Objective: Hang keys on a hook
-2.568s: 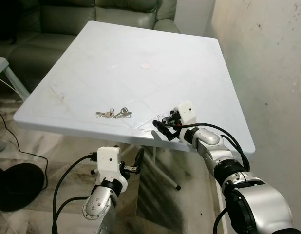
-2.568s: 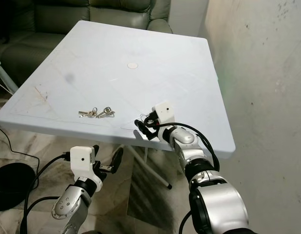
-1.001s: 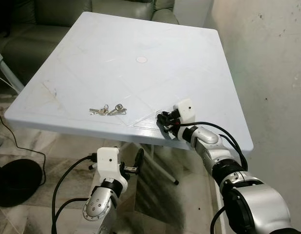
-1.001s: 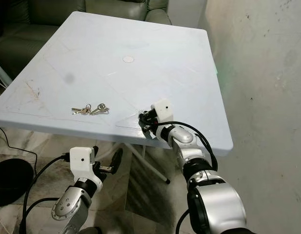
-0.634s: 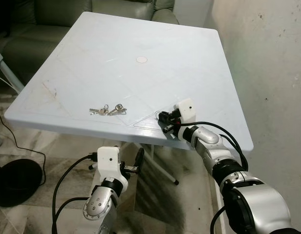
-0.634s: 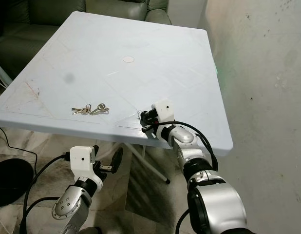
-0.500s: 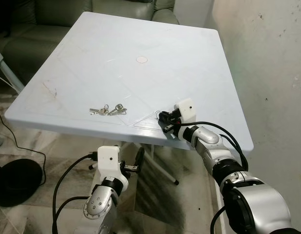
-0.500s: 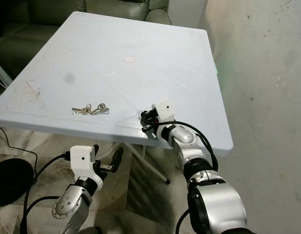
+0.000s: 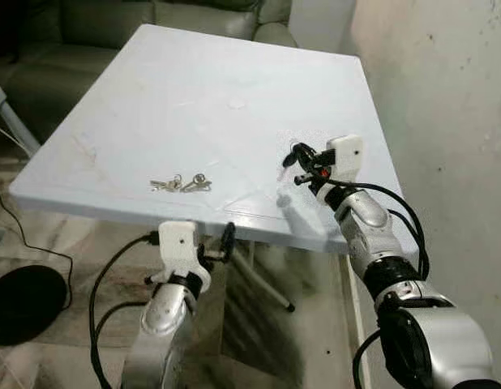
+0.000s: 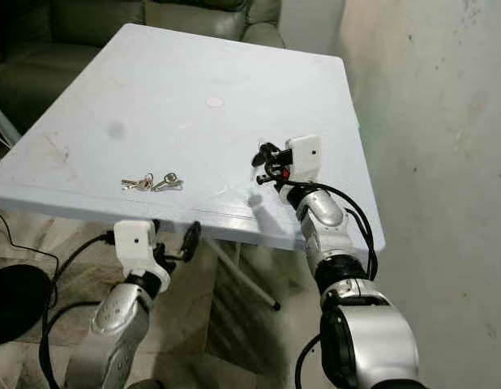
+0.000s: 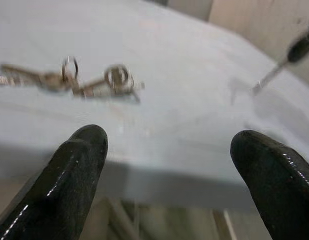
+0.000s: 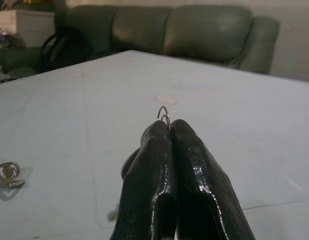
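Note:
My right gripper [image 9: 293, 159] hangs a little above the white table [image 9: 194, 89] near its right front part. Its fingers [image 12: 167, 165] are pressed together on a thin metal key ring [image 12: 164, 113] that pokes out past the tips. A second bunch of keys [image 9: 179, 184] lies flat on the table near the front edge, left of that gripper. My left gripper [image 9: 214, 245] is low, just in front of the table's front edge, about level with the top, with its fingers [image 11: 77, 165] spread apart and nothing between them. From there the lying keys [image 11: 69, 80] are just ahead.
A bare plaster wall [image 9: 445, 97] runs close along the table's right side. A dark green sofa [image 9: 113, 16] stands behind the table. Folding table legs [image 9: 263, 279] cross under the top, and a black round base [image 9: 15, 300] sits on the floor at left.
My right gripper has risen from the table's front edge and moved farther over the top, still shut on the key ring. The left gripper has come up closer to the table edge.

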Available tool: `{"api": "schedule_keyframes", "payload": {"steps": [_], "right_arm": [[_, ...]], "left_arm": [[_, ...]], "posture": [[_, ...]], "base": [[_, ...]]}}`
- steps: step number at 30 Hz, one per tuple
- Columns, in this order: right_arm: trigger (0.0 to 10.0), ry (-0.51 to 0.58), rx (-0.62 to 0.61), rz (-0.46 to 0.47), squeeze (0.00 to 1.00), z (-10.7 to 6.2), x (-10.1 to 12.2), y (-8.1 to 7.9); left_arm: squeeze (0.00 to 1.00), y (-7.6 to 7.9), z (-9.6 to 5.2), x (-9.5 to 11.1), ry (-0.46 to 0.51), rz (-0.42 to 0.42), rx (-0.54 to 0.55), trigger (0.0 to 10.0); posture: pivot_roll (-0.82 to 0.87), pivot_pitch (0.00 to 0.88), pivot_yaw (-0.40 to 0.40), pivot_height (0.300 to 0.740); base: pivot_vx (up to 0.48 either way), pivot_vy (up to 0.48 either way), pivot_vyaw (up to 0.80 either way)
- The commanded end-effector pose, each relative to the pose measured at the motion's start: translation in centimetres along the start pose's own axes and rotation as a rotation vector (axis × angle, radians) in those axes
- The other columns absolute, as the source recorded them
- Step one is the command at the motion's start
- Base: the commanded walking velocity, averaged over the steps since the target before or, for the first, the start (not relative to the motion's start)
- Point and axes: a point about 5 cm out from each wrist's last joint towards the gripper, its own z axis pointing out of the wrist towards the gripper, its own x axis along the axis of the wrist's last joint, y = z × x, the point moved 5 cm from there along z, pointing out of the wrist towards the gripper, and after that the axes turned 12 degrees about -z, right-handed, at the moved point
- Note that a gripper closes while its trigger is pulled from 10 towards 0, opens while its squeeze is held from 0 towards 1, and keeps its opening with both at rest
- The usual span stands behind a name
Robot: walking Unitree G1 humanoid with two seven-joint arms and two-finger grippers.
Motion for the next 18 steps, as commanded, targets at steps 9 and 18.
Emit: {"api": "schedule_keyframes", "payload": {"steps": [9,18], "right_arm": [[10.0,0.090,-0.116,-0.010,0.00,-3.7,0.4,0.1],[10.0,-0.031,-0.251,-0.024,0.00,-6.9,-1.3,0.4]], "left_arm": [[0.00,-1.0,1.7,2.1,0.084,0.014,0.000,10.0],[0.00,-2.3,2.5,3.6,0.129,0.059,0.025,10.0]], "posture": [[0.16,0.000,-0.099,0.740],[0.12,0.000,-0.074,0.740]], "base": [[0.000,0.000,0.00],[0.000,0.000,0.00]]}}
